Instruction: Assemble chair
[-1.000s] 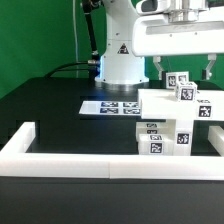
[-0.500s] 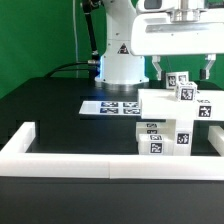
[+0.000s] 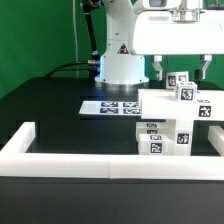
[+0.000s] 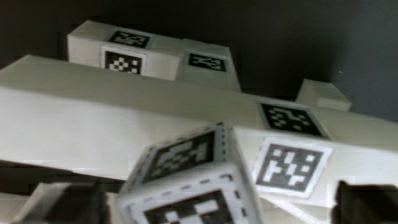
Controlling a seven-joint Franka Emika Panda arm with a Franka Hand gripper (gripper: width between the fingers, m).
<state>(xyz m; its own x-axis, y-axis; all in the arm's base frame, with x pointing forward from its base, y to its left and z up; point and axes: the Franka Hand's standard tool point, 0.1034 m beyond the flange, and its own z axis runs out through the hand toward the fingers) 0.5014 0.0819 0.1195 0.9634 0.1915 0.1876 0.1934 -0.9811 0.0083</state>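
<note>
Pincer (image 3: 182, 72) hovering fully open, grasping nothing, astride tagged top block of chair (image 3: 172, 125) sitting behind barrier wall (image 3: 70, 160); rigid, light, smooth plastic, likely gripping best across flat block sides.

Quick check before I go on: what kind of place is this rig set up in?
Most likely a robotics lab test bench. A green backdrop hangs behind a black table ringed by a low white barrier wall, with a marker board lying flat by the arm's base and tagged white chair parts.
</note>
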